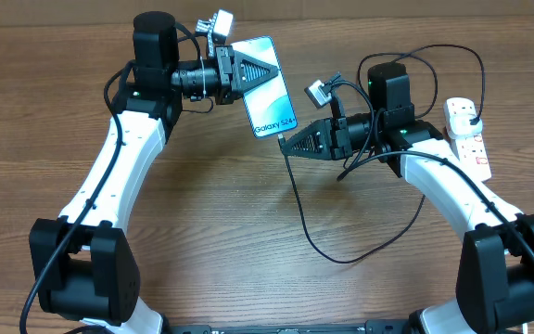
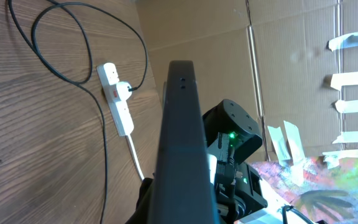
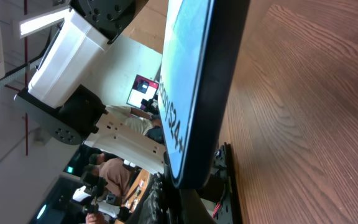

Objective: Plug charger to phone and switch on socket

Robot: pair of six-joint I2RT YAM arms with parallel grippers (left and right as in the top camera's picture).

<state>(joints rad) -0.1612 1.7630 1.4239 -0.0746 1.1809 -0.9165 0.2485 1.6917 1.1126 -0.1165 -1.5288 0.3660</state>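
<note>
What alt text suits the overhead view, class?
A left robot arm holds a slim blue-screened smartphone over a wooden table; the right arm holds a thin black cable at its bottom edge. A white power strip lies far right.

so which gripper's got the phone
The left gripper: it clamps the phone near its top. The right gripper sits at the phone's lower end, with the black cable trailing from it.

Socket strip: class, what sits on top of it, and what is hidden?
A charger plug sits in the socket strip, its cable leading away; a red switch shows beside it. The plug's pins are covered; the switch's position is unclear.
</note>
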